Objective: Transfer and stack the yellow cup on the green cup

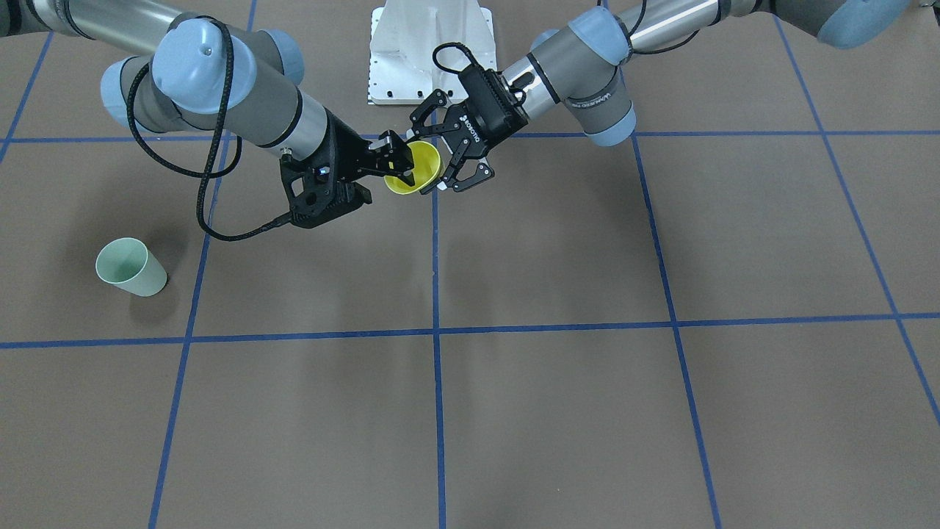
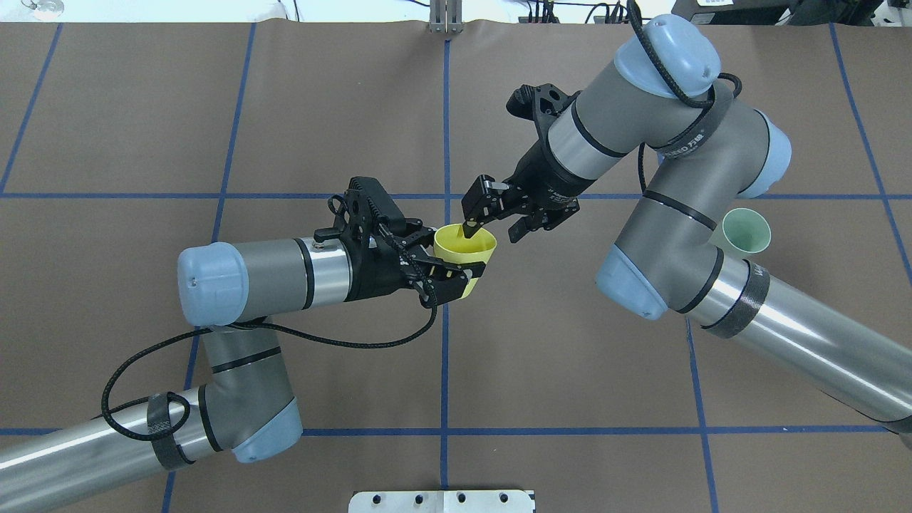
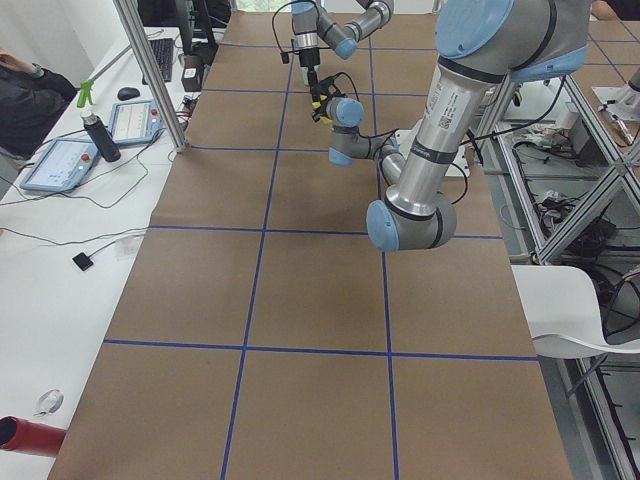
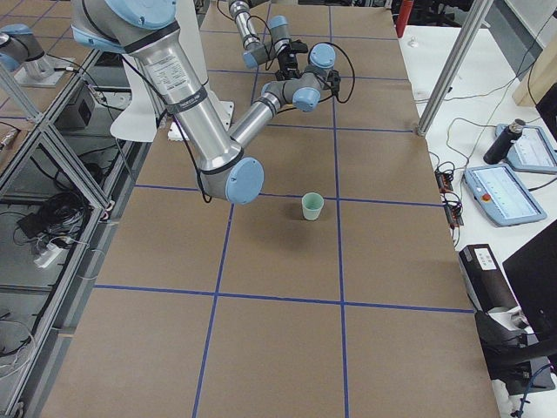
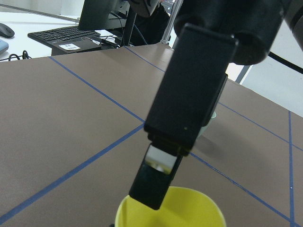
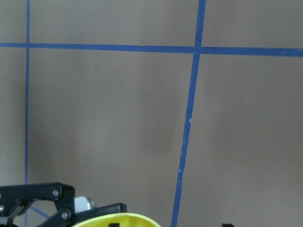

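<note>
The left tool (image 2: pixel 450 262) is closed around the body of the yellow cup (image 2: pixel 467 246), one finger on each side of the wall. It holds the cup mouth-up and slightly tilted in the air above the surface (image 1: pixel 558 411).

The right tool (image 2: pixel 496 226) meets it from the other side with its jaws apart, astride the cup's rim. One finger (image 2: pixel 472 225) dips inside the mouth. The other hangs outside the wall with a visible gap, so this tool grips nothing. The left wrist view shows the inner finger reaching down past the yellow rim. The right wrist view shows only the rim's top edge along its lower border.

The two tools crowd the cup closely, just beside the middle blue tape line (image 1: pixel 438 382) and near where it crosses another.

The green cup (image 1: pixel 132 268) stands upright, mouth up, on the robot's right half of the surface, well apart from the yellow one. In the overhead view the right arm's elbow (image 2: pixel 662 242) partly covers it. A broad stretch of brown surface lies between the two cups. A metal post (image 4: pixel 452 70) stands at the surface's far edge, beyond the green cup.
</note>
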Available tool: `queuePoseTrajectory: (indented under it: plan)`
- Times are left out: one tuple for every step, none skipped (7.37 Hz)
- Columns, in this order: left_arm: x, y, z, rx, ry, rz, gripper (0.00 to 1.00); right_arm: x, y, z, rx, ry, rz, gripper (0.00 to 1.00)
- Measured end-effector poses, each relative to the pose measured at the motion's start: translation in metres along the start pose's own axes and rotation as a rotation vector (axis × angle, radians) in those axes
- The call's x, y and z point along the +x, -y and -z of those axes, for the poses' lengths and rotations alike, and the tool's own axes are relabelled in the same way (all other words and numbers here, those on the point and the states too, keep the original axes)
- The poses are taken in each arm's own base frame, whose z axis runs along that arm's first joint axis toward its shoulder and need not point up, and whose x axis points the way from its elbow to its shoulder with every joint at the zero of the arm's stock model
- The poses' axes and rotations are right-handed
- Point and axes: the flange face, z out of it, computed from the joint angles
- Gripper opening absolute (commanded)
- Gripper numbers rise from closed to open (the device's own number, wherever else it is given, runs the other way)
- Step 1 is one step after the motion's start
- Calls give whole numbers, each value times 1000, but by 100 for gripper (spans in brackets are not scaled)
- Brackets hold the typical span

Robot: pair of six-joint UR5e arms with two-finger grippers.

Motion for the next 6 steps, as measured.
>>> queuePoseTrajectory:
  plan:
    - [1, 2, -1, 2, -2, -1, 0, 0, -1, -2, -4, 0, 1, 74]
    - [2, 2, -1, 4, -3, -1, 0, -1, -3, -4, -7, 0, 2, 72]
    - [2, 2, -1, 4, -2, -1, 0, -1, -4, -5, -9, 1, 3, 71]
    - [1, 2, -2, 3, -2, -2, 0, -1, -4, -5, -10, 1, 3, 70]
    - [1, 2, -2, 2, -1, -3, 0, -1, -4, -6, -11, 0, 3, 62]
    - [0, 1, -2, 1, 0, -4, 0, 0, -4, -6, -12, -1, 2, 50]
